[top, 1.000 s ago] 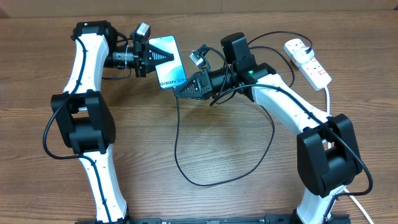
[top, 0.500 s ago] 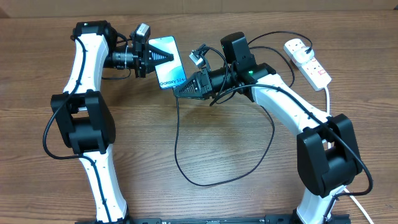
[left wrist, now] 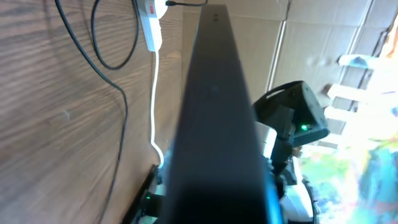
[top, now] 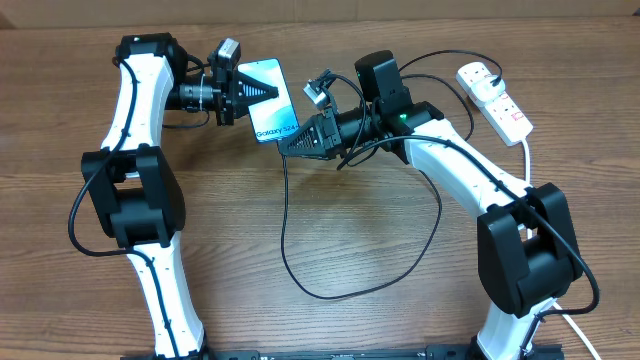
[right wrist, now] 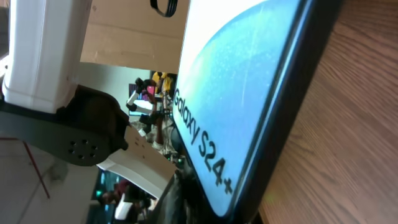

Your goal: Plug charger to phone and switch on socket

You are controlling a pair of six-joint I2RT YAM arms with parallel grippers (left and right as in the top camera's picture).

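A: What's on the wooden table (top: 380,320)?
B: The socket (top: 495,98) at the far right. The charger (top: 283,230) loops across the middle.
A: And the phone (top: 272,100)?
B: Tilted, with the left gripper (top: 248,92) clamped on its edge. The right gripper (top: 292,146) is at its lower end; apart or together, I can't tell.

**Q:** Fig. a, supporting surface?
**A:** Brown wood-grain table (top: 60,300), evenly lit.
**Q:** Beyond it?
**A:** Tan strip (top: 400,6) along the far edge. Wrist views show beige cardboard-like panels (left wrist: 311,50) and a bright, blurred room behind.
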